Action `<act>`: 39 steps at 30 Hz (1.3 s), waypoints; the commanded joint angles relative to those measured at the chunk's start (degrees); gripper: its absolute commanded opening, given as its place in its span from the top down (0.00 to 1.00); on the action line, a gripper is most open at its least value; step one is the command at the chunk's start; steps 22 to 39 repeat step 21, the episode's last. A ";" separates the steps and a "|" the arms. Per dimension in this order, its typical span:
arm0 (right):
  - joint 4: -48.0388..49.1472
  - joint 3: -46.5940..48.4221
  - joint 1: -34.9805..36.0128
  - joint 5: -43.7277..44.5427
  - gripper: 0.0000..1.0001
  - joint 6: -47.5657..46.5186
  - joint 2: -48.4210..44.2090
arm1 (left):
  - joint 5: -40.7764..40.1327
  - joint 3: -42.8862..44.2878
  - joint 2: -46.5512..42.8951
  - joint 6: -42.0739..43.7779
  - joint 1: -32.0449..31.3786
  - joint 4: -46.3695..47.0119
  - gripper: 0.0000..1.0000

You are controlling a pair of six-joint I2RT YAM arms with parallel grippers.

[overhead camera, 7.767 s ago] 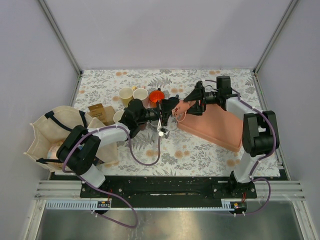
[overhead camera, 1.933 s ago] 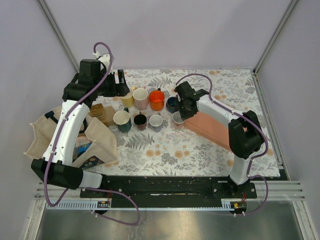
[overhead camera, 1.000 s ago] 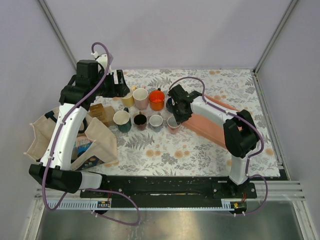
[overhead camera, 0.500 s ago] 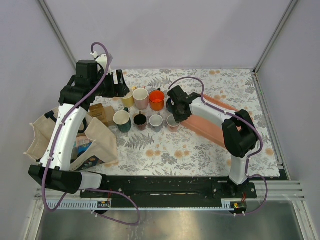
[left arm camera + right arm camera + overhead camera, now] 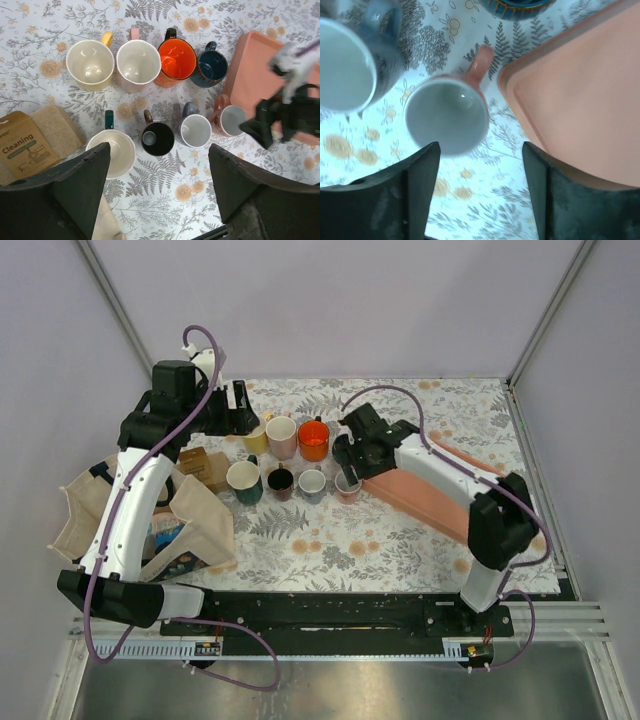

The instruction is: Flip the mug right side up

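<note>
**A:** While the right arm stretches from its near-right base across the pink tray point(image 5: 430, 490), where does its hand point(image 5: 480, 185) sit?

**B:** Above the pink mug point(image 5: 447, 117), pointing down. Its fingers point(image 5: 415, 195) stand apart on either side and touch nothing.

**A:** And the mug?

**B:** It stands upright on the surface point(image 5: 330, 540), mouth up and handle toward the far side. It is just left of the tray, beside a grey mug point(image 5: 312, 480).

**A:** The left arm?

**B:** Raised high at the far left, elbow bent. Its hand point(image 5: 160, 190) faces down over the mugs, spread wide, holding nothing.
</note>
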 commanded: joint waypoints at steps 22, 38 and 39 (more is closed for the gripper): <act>-5.62 16.41 -19.50 5.95 0.00 -2.16 -21.27 | -17.78 5.10 6.06 12.13 0.85 5.42 0.04; -5.62 16.41 -19.50 5.95 0.00 -2.16 -21.27 | -17.78 5.10 6.06 12.13 0.85 5.42 0.04; -5.62 16.41 -19.50 5.95 0.00 -2.16 -21.27 | -17.78 5.10 6.06 12.13 0.85 5.42 0.04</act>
